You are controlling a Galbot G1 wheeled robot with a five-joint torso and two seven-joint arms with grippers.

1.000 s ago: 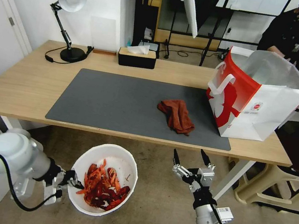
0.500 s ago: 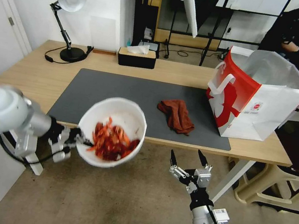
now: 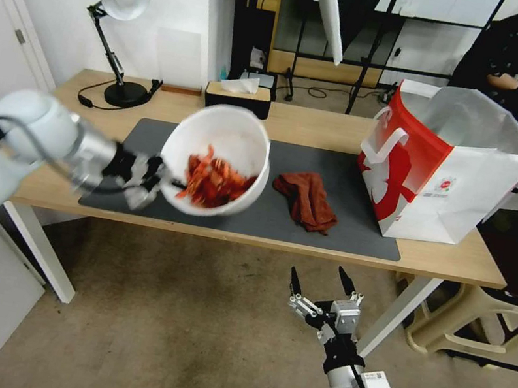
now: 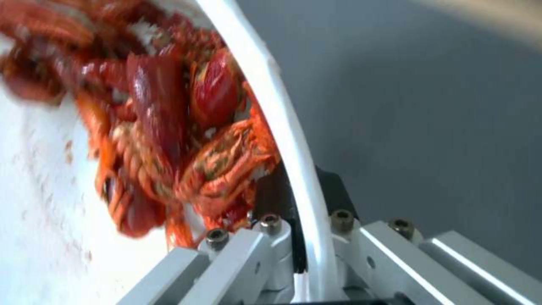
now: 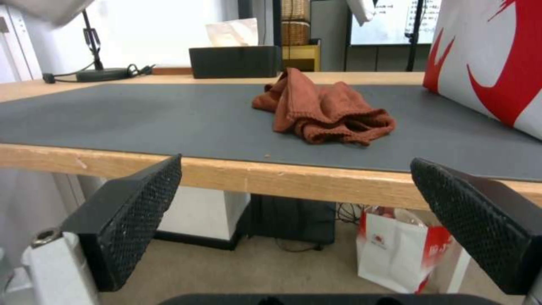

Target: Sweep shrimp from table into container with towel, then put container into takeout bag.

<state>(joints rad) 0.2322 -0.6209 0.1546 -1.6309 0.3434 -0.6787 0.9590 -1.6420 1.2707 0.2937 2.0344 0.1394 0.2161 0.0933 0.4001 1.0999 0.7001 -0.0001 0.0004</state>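
Within the last second the left end effector (image 3: 154, 178) has lifted the container (image 3: 232, 133) from just below desk-top height to above the desk's (image 3: 56, 140) front edge, clenched on its thin white rim. It tilts, and the glossy red-orange shrimp (image 3: 215, 180) heap against the low side. So sweeping looks done; bagging remains. The crumpled rust towel (image 3: 305, 200) lies beside the stiff paper takeout bag (image 3: 471, 190). The right end effector (image 3: 322, 283) is held open in front of the desk, about level with its top.

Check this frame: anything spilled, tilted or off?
The container, pinched at its rim by the left tool, tips noticeably, with the shrimp heaped at its lower side. Nothing spilled on the mat.
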